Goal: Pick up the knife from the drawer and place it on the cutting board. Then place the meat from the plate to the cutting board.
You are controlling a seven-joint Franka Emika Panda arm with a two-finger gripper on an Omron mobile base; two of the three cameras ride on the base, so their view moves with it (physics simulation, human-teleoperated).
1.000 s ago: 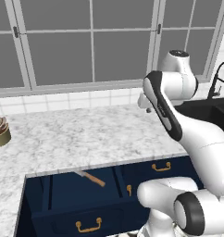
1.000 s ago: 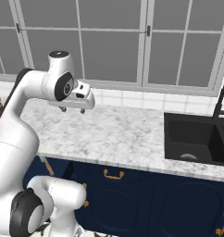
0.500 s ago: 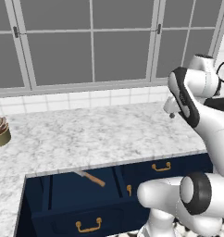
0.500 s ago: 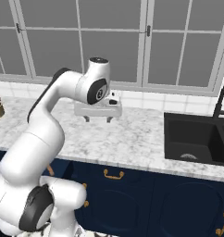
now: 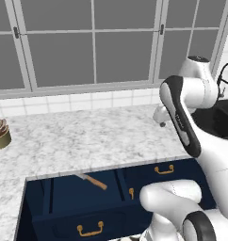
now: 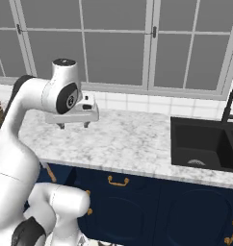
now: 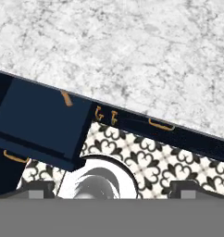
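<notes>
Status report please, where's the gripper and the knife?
Gripper open, empty, above floor in front of counter. Knife lying in open drawer. Nothing blocking it.

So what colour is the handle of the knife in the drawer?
Light brown, like wood. The knife lies in the open navy drawer; the left base view shows it best.

Arm (image 5: 191, 122) is glossy white, rounded link shells with dark grey/black bands and caps at the joints. Round dark joint disc (image 6: 69, 101) with a small pale centre sits just behind the jaws. Hand block (image 6: 75, 115) is white and boxy, with two short dark fingers (image 6: 62, 126) under it. Base housing (image 5: 170, 200) is a fat white cylinder.
</notes>
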